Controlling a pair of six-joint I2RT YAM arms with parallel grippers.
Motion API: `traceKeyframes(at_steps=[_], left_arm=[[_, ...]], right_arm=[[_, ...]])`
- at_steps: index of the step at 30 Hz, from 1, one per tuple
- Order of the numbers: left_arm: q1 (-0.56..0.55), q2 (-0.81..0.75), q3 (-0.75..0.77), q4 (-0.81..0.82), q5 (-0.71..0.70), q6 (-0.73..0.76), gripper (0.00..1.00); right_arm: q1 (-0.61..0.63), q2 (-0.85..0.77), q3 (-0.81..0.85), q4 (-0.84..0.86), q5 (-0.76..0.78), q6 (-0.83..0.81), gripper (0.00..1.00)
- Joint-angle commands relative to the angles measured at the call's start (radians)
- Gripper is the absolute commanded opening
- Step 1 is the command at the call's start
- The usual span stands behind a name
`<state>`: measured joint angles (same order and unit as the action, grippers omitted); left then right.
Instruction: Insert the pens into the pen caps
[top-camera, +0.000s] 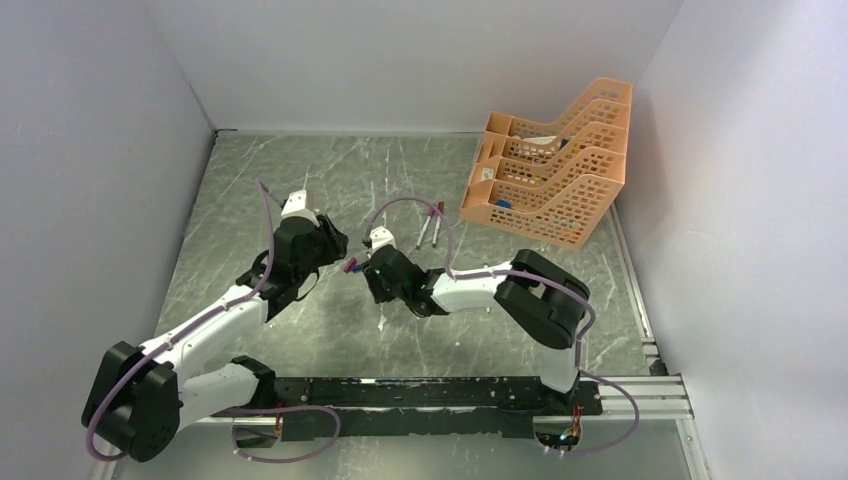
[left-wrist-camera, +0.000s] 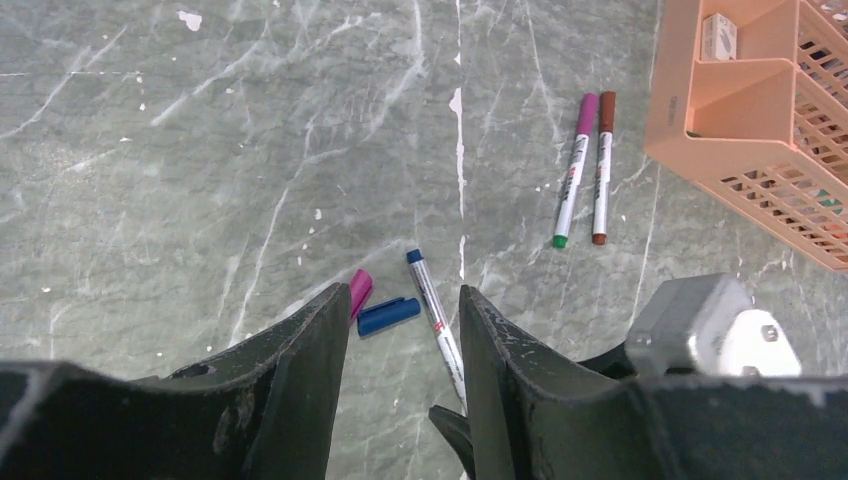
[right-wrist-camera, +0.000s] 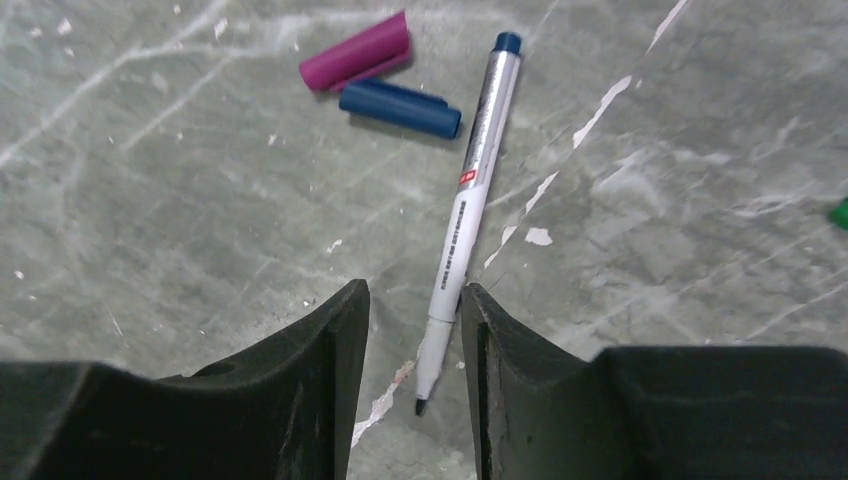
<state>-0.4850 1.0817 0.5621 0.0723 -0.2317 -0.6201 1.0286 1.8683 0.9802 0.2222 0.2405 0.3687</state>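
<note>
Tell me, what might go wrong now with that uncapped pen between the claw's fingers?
The right claw straddles the uncapped pen near its writing tip, so closing could make it swing or smear. The blue cap lies right beside the magenta cap; the left claw might nudge or take the wrong one.

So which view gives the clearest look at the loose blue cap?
Right wrist: the blue cap lies large, sharp and unobstructed beside the magenta cap and the uncapped pen. Left wrist shows the blue cap whole but smaller. Top external shows it only very small.
</note>
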Motion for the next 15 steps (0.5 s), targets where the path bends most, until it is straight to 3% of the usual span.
traceKeyframes(at_steps=[1,7,11,15], left_arm=[[0.021,-0.009,-0.011,-0.002,0.02,0.003,0.54],[0.028,0.006,-0.022,0.029,0.057,0.006,0.54],[0.028,0.024,-0.022,0.052,0.088,0.007,0.53],[0.03,0.035,-0.016,0.083,0.161,0.015,0.54]], right_arm=[[0.009,0.017,0.009,-0.002,-0.008,-0.007,0.36],[0.028,0.004,-0.04,-0.031,0.031,-0.001,0.19],[0.038,-0.026,-0.089,-0.033,0.036,-0.017,0.0],[0.061,-0.114,-0.182,0.009,0.057,-0.07,0.0]])
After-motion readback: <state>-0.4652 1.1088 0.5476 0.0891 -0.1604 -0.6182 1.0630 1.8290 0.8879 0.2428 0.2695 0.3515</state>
